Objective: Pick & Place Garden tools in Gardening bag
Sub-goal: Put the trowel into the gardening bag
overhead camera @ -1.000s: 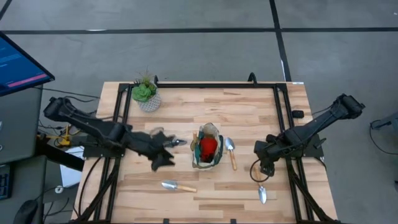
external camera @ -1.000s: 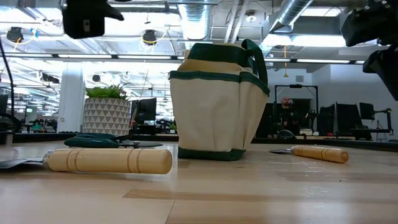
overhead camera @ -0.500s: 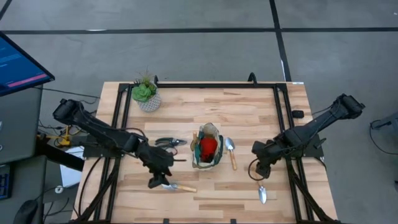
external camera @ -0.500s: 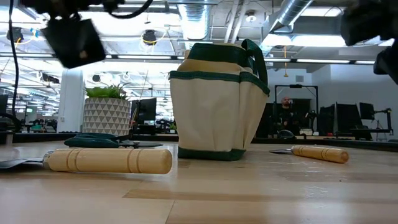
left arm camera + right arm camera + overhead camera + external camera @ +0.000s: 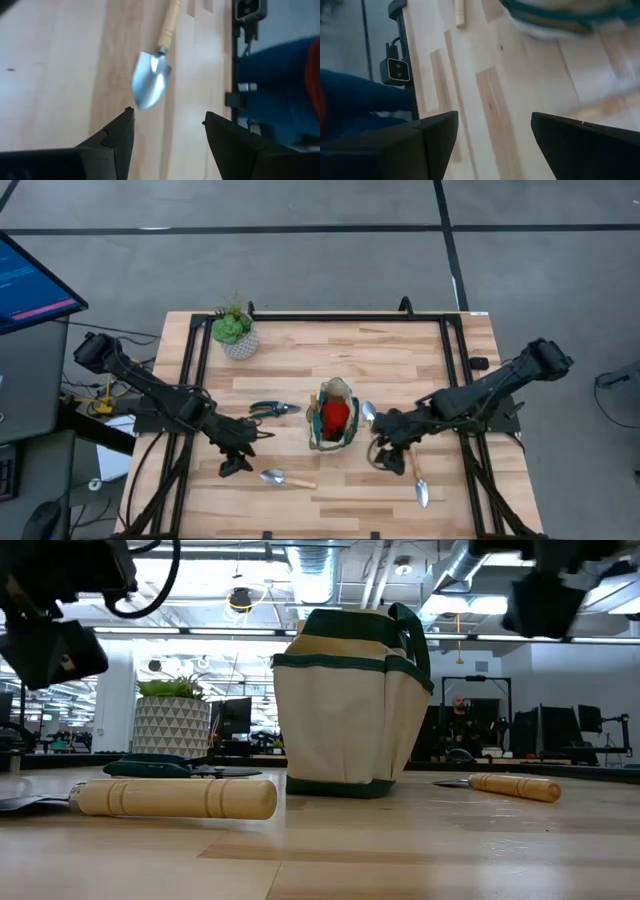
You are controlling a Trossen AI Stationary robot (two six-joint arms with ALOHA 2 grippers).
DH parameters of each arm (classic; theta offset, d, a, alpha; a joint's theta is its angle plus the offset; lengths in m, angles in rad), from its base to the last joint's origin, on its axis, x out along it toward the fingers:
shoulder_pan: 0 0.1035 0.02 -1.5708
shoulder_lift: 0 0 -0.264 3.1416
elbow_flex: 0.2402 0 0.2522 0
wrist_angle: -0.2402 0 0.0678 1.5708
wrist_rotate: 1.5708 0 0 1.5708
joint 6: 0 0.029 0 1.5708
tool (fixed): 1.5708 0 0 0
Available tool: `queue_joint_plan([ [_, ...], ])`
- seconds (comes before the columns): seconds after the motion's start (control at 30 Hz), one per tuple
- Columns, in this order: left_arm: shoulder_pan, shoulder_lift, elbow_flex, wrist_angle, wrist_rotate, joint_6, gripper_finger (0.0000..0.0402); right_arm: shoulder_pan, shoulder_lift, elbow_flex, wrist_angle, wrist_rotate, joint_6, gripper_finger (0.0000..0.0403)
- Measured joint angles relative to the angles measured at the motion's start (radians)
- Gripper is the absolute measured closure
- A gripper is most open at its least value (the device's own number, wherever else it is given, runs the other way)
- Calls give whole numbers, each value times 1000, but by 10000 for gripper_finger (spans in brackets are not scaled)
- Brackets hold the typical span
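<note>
The olive and beige gardening bag (image 5: 333,420) stands mid-table with a red item (image 5: 334,416) inside; it also shows in the low view (image 5: 350,710). Dark-handled pruning shears (image 5: 273,409) lie left of the bag. One wooden-handled trowel (image 5: 286,478) lies near the front, its blade (image 5: 149,89) just ahead of my left gripper (image 5: 233,467), which is open and empty (image 5: 167,120) above the table. A second trowel (image 5: 368,413) lies right of the bag, its handle under my right gripper (image 5: 379,454), which is open and empty (image 5: 492,120). A third trowel (image 5: 420,484) lies front right.
A green plant in a whitish pot (image 5: 235,333) stands at the far left corner. The table's black frame rails (image 5: 196,370) run along both sides. A monitor (image 5: 30,285) stands off the table's left. Bare wood (image 5: 380,360) lies behind the bag.
My left gripper has gone from beside the shears toward the table's near edge and a little left, ending beside the front trowel's blade. My right gripper has gone toward the table's left, up to the trowel beside the bag. The tools and the bag have stayed put.
</note>
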Motion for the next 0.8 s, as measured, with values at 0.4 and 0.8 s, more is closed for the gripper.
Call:
queue_joint_plan([
  [0.4, 2, -147, -79, 24, -124, -56, 204, -57, 371, 359, -4, -2, -393, 159],
  [0.8, 4, -155, -78, 28, -223, -60, 204, 10, 584, 632, -16, -43, -399, 159],
])
